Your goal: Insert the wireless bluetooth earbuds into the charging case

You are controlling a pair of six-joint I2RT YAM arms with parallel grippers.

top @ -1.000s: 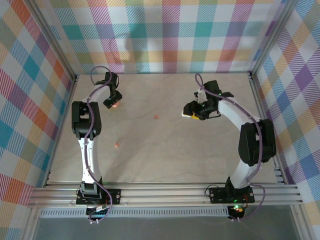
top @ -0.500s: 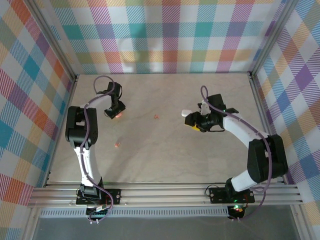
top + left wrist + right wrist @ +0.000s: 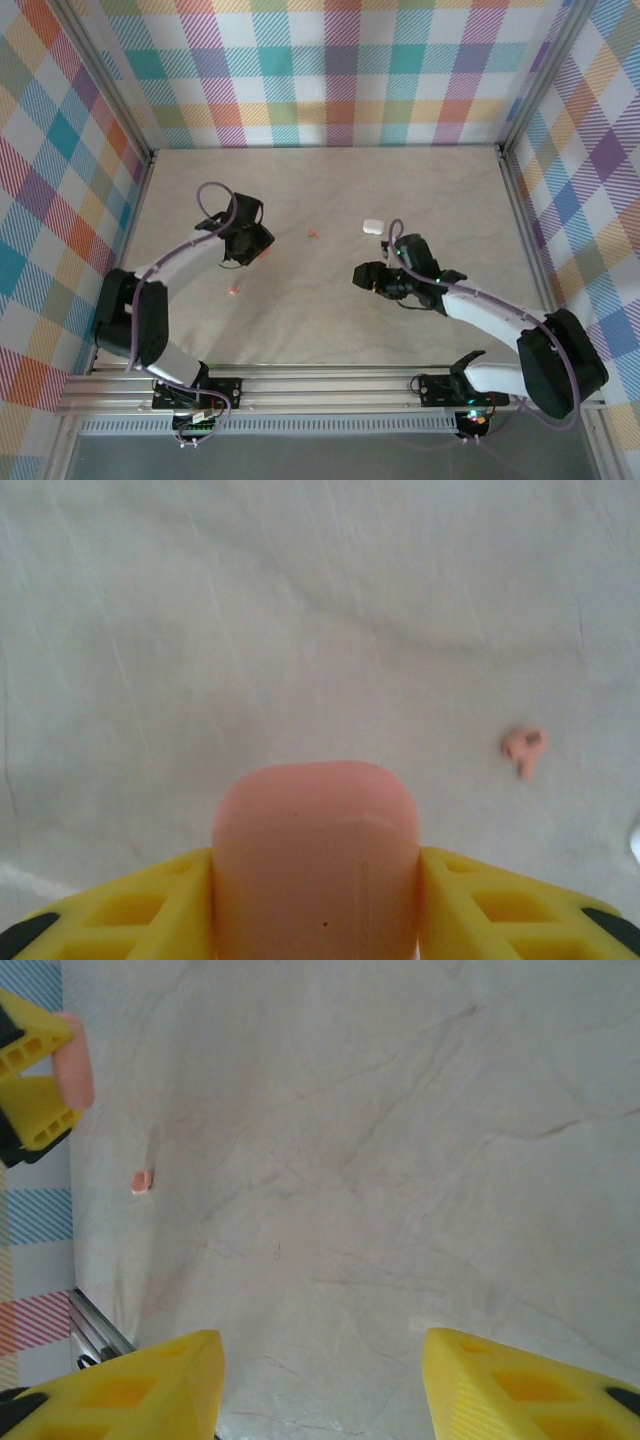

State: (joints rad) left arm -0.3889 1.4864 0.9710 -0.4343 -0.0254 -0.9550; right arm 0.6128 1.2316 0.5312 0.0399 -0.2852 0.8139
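My left gripper is shut on a salmon-pink charging case, which fills the gap between its yellow fingers; in the top view this gripper is left of centre. One pink earbud lies on the table ahead and to the right of it. A second pink earbud lies nearer the front. My right gripper stands open over bare table, right of centre. A white charging case rests on the table just beyond it.
The pale marbled table is ringed by plaid walls and aluminium posts, with a rail along the near edge. In the right wrist view the left gripper's yellow fingers and the pink case appear at the top left.
Both arms have swung in toward the near middle. The left gripper carried the pink case right and nearer. The right gripper drew back from the white case, which stays on the table.
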